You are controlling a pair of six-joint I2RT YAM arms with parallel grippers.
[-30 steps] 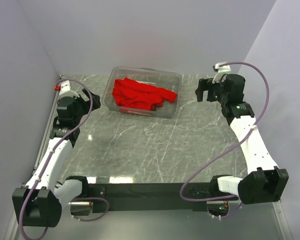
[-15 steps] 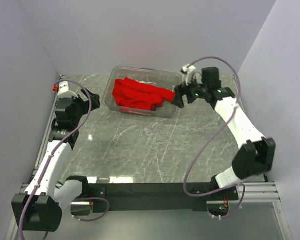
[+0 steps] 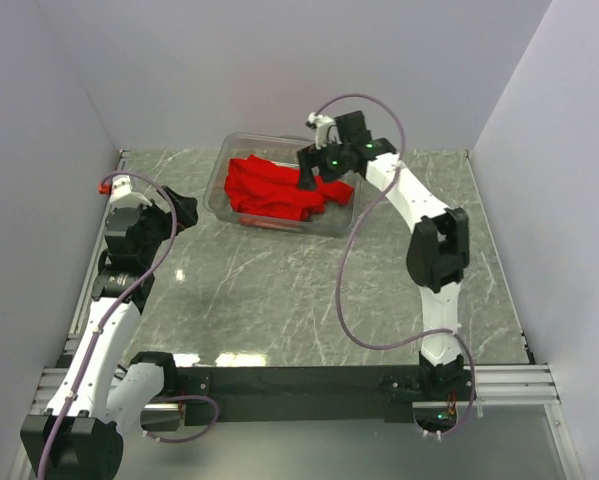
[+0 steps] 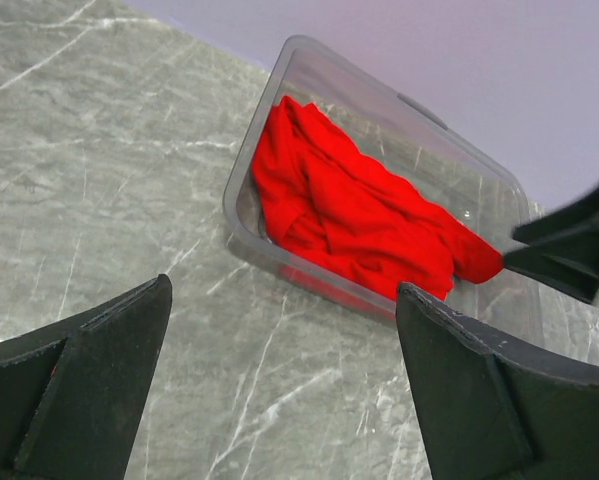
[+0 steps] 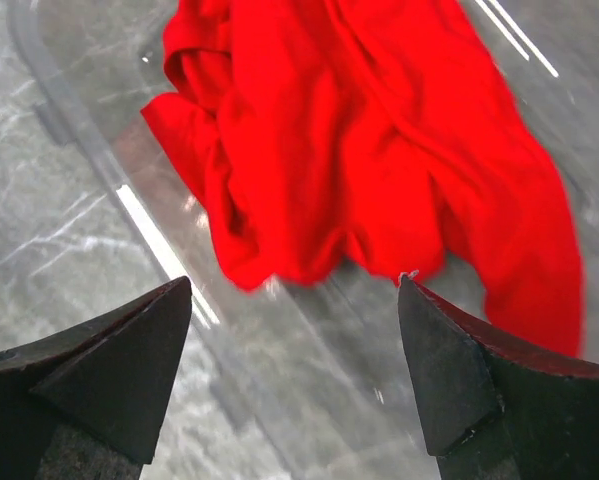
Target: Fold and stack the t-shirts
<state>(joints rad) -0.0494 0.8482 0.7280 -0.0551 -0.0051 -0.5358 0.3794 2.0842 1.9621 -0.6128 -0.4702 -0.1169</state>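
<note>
A bright red t-shirt (image 3: 277, 190) lies crumpled in a clear plastic bin (image 3: 219, 180) at the back of the table. My right gripper (image 3: 309, 175) hangs open over the bin's right half, just above the right end of the shirt. In the right wrist view the t-shirt (image 5: 359, 150) fills the upper part, and the right gripper (image 5: 294, 285) has nothing between its wide jaws. My left gripper (image 3: 185, 212) is open at the left of the bin, apart from it. The left wrist view shows the t-shirt (image 4: 359, 210) beyond the open left gripper (image 4: 284, 300).
The bin stands on a grey marble table (image 3: 299, 290) with lilac walls close at the back and both sides. The bin's near wall (image 4: 279, 255) lies between my left gripper and the shirt. The right gripper's black fingers (image 4: 569, 250) show at that view's right edge.
My right arm has swung left from the table's right side to above the bin and shirt. The left arm has shifted only slightly. The shirt has not moved.
</note>
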